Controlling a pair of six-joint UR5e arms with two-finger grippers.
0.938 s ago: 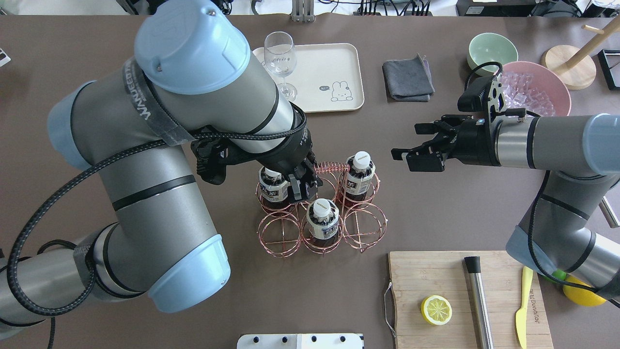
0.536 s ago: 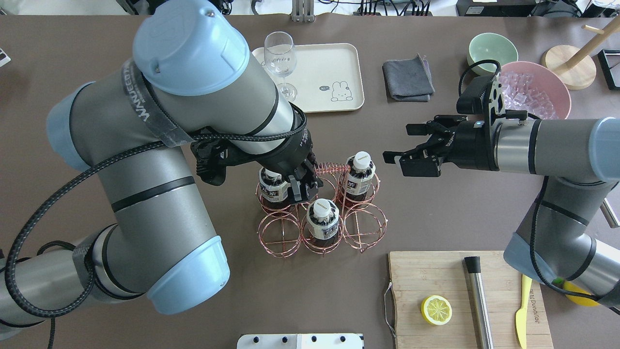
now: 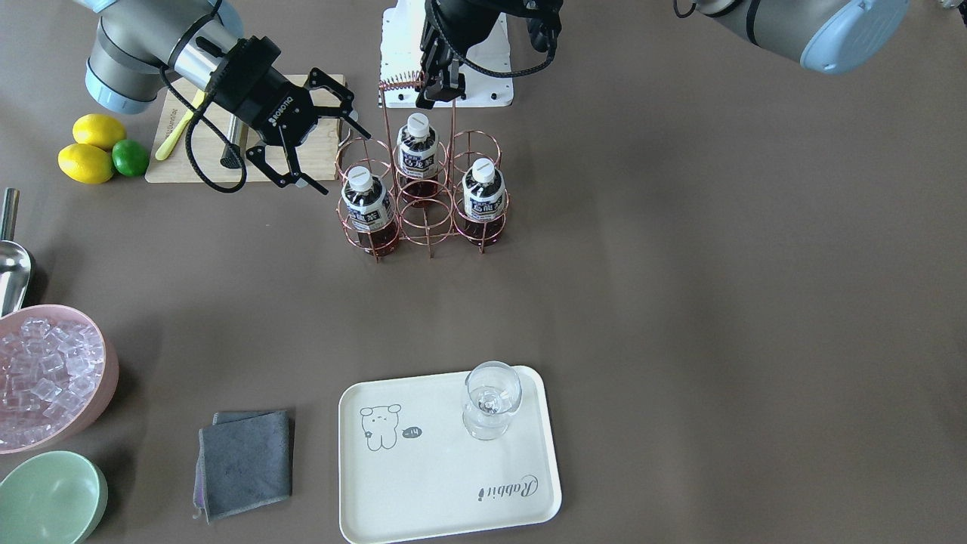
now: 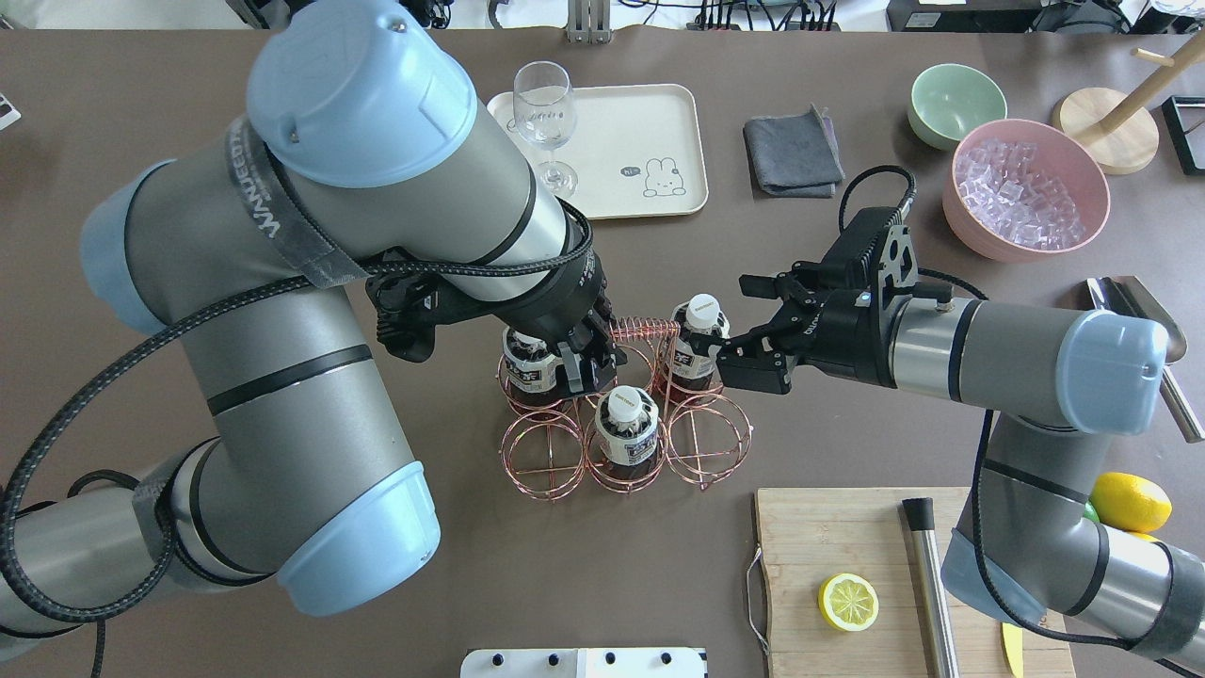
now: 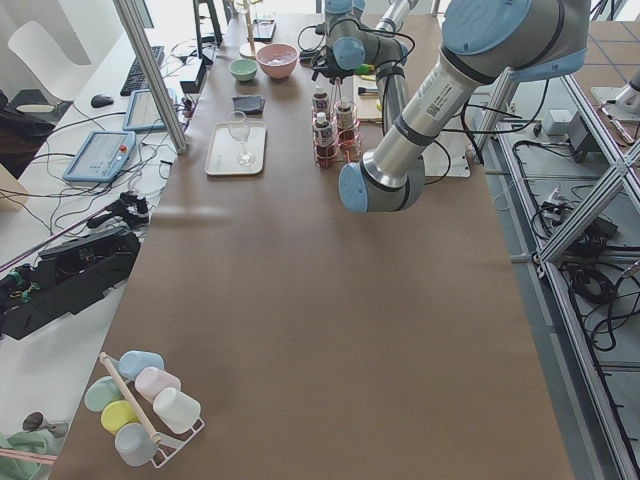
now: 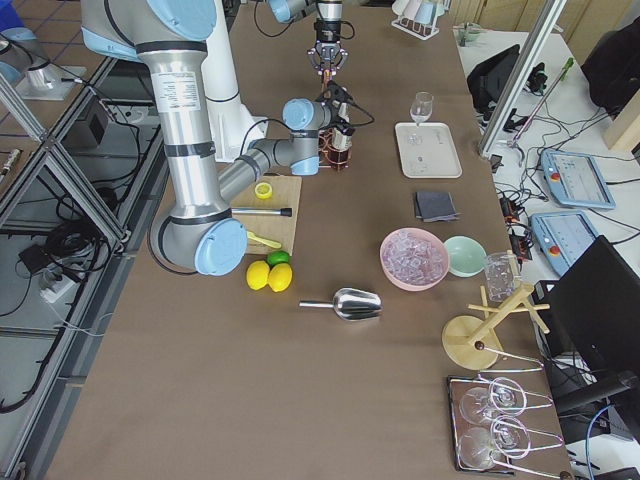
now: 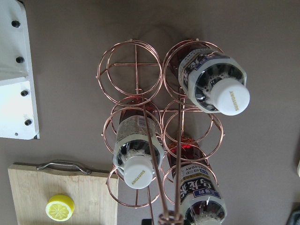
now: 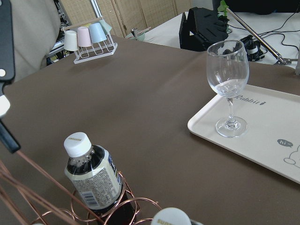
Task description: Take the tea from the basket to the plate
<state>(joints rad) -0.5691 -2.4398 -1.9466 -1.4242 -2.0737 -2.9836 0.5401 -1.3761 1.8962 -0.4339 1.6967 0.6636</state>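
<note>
The copper wire basket (image 4: 708, 443) stands mid-table with three tea bottles in its rings. One bottle (image 4: 698, 341) is at the back right, one (image 4: 629, 426) is in front, and one (image 4: 527, 365) is partly hidden under my left gripper. My left gripper (image 4: 588, 360) is shut on the basket's coiled handle (image 3: 400, 78). My right gripper (image 4: 741, 326) is open just right of the back-right bottle and holds nothing. That bottle is the front-left one in the front-facing view (image 3: 368, 208). The cream plate (image 4: 621, 141) lies behind the basket with a wine glass (image 4: 544, 113) on its left end.
A grey cloth (image 4: 794, 151), a green bowl (image 4: 955, 99) and a pink bowl of ice (image 4: 1026, 188) sit at the back right. A cutting board (image 4: 847, 527) with a lemon half (image 4: 847, 603) and a steel rod (image 4: 927, 574) lies at the front right. A metal scoop (image 4: 1139, 301) is behind my right arm.
My right arm has swung left and toward me, bringing its open gripper up to the back-right bottle. My left gripper has stayed shut on the handle.
</note>
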